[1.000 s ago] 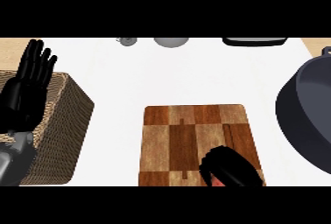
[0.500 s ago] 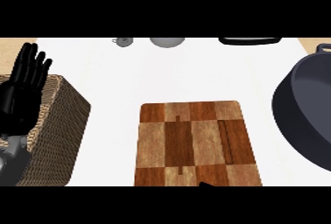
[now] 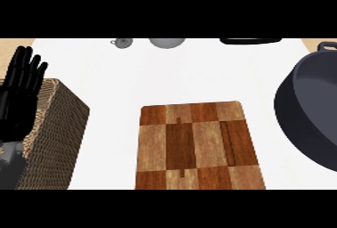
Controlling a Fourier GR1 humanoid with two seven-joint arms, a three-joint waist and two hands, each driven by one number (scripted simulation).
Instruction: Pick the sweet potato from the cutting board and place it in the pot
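The white counter (image 3: pixel 197 75) fills the view, and the cutting board is our landmark. Right of the board, well apart from it, the big dark pot (image 3: pixel 309 120) runs off the view's edge, and the part of its inside that shows holds no sweet potato. Left of the board sits a woven basket (image 3: pixel 56 138), close beside it with a strip of counter between.

Now the cutting board (image 3: pixel 197 147) itself: bare wood, checkered light and dark, nothing resting on it. The sweet potato is nowhere in view, not on the board, not in the visible part of the pot, not on the counter. So the placing cannot be called done from here; by my reading the potato is off the board, and whether it is carried out of frame I cannot tell.

The left hand (image 3: pixel 18 98) stands left of the board, over the basket's far side, fingers straight and pointing up, relaxed, holding nothing, resting. The right hand does not show at all, so its state is unknown.

Far beyond the board, along the counter's back edge, sit a small grey bowl (image 3: pixel 166 42), a tiny cup (image 3: pixel 121 42) and a dark flat thing (image 3: pixel 250 41).
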